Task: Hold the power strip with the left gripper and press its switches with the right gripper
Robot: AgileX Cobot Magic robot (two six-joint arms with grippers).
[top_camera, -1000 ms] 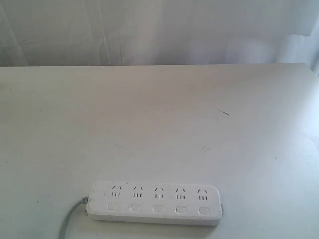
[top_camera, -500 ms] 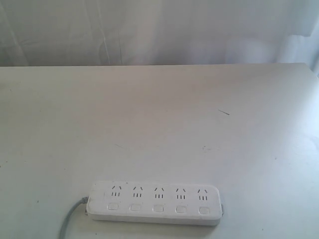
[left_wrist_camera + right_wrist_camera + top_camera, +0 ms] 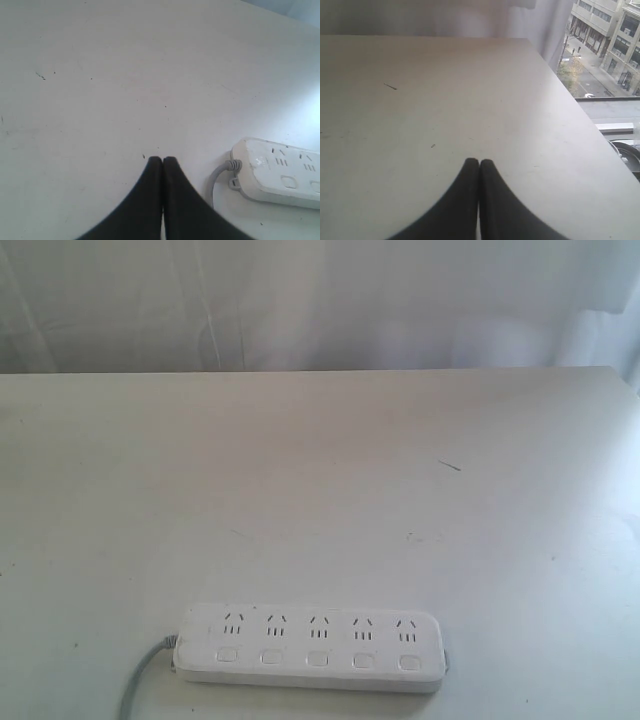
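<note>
The power strip (image 3: 312, 647) lies flat on the worktop (image 3: 320, 490), near the left pincer (image 3: 162, 161) but apart from it. This pincer and the right pincer (image 3: 479, 162) are pressed together, empty.

Main cam's high on the near side, looking down across the table (image 3: 320, 490). Left wrist cam's low and close, sharing the strip (image 3: 280, 172) and cord (image 3: 216, 182). Right one faces the window (image 3: 600, 50).
</note>
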